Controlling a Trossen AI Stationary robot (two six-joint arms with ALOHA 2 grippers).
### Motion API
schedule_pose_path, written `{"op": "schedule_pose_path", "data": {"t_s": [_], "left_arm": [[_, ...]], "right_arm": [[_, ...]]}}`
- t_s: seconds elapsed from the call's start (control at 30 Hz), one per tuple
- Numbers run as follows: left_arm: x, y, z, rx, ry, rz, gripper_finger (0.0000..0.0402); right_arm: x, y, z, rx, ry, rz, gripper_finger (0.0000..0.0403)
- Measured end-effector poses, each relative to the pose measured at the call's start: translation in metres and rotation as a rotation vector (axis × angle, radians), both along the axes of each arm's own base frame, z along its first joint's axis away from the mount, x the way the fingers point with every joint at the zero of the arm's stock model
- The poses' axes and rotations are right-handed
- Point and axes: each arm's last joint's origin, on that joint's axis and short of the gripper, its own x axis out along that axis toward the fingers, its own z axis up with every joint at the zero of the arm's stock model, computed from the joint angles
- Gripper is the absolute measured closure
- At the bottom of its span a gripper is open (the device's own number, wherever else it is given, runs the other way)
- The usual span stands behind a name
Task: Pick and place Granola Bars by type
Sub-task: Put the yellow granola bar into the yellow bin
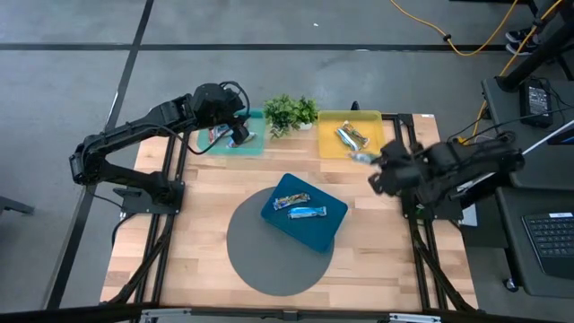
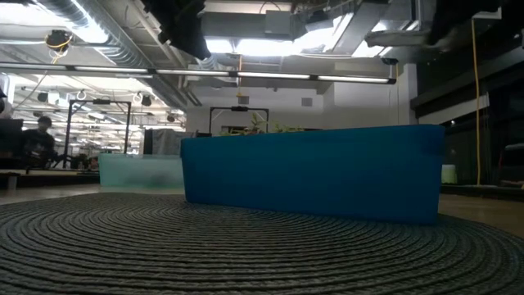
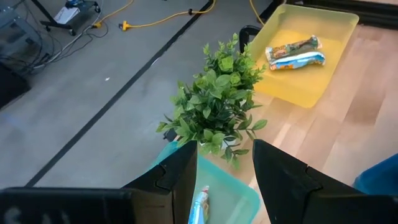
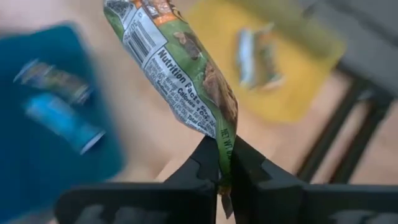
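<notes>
My right gripper (image 4: 222, 149) is shut on a granola bar (image 4: 180, 68) in a green and orange wrapper and hangs over the table by the near edge of the yellow tray (image 1: 325, 144), where the gripper (image 1: 372, 161) holds the bar (image 1: 361, 157). Two bars (image 1: 352, 136) lie in the yellow tray. The blue tray (image 1: 309, 231) on the grey round mat (image 1: 260, 260) holds two more bars (image 1: 299, 206). My left gripper (image 3: 224, 149) stands open above the teal tray (image 3: 239, 193), in which at least two bars show. My right gripper pinches the bar's flat end seam (image 4: 224, 140) between its two fingers. The fingers slant down toward the table. The rest of the bar sticks out past the fingertips, lifted clear of the table and the trays.
A small green plant (image 1: 290, 112) stands at the far edge between the teal tray (image 1: 256, 144) and the yellow one. In the low view the blue tray's wall (image 2: 311, 176) fills the middle, on the mat (image 2: 246, 246). Bare wood lies left and right of the mat.
</notes>
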Motion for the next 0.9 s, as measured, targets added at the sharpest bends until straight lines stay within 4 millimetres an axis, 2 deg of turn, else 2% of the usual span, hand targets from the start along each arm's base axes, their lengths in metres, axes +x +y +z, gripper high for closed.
{"op": "schedule_pose_path", "data": {"t_s": [0.3,0.43,0.67,0.9], "left_arm": [[0.001,0.000,0.002,-0.051,-0.074,0.034,0.0254],[0.002,0.000,0.002,-0.053,-0.078,0.036,0.0254],[0.001,0.001,0.003,-0.041,-0.097,0.082,0.0254],[0.001,0.002,0.003,-0.075,-0.134,0.133,0.0254]], "right_arm": [[0.000,-0.055,0.005,-0.140,0.104,-0.063,0.0385],[0.005,-0.080,-0.002,-0.106,0.145,-0.029,0.0380],[0.005,-0.126,-0.034,-0.092,0.211,0.017,0.0385],[0.007,-0.168,-0.069,-0.091,0.027,-0.015,0.0380]]}}
